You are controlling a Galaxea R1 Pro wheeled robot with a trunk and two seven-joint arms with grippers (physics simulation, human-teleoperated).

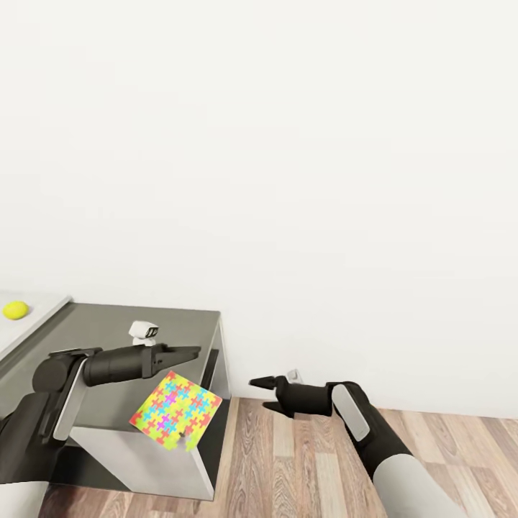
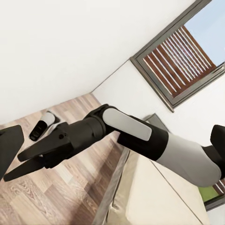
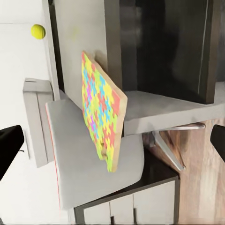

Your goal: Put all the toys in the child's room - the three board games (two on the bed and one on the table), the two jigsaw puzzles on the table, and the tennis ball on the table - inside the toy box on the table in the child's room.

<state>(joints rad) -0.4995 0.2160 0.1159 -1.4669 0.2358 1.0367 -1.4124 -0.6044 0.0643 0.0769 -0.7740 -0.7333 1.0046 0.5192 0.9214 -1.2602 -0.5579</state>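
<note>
One jigsaw puzzle (image 1: 176,411) (image 3: 101,117) hangs tilted on edge by the grey end of the table (image 1: 43,303), just below my left gripper (image 1: 196,352). That gripper is open and the puzzle is not between its fingers; I cannot tell what the puzzle rests on. The tennis ball (image 1: 15,310) (image 3: 38,31) lies on the white tabletop (image 3: 18,70) at the far left. My right gripper (image 1: 257,393) (image 2: 14,167) hovers open and empty over the wood floor, right of the table end. The toy box and board games are out of view.
A light grey rounded slab (image 3: 89,173) on metal legs (image 3: 164,150) stands against the table end behind the puzzle. White drawer fronts (image 3: 136,206) sit beside it. Plain wall ahead. A cream bed (image 2: 145,197) and a slatted window (image 2: 183,61) lie behind my right arm.
</note>
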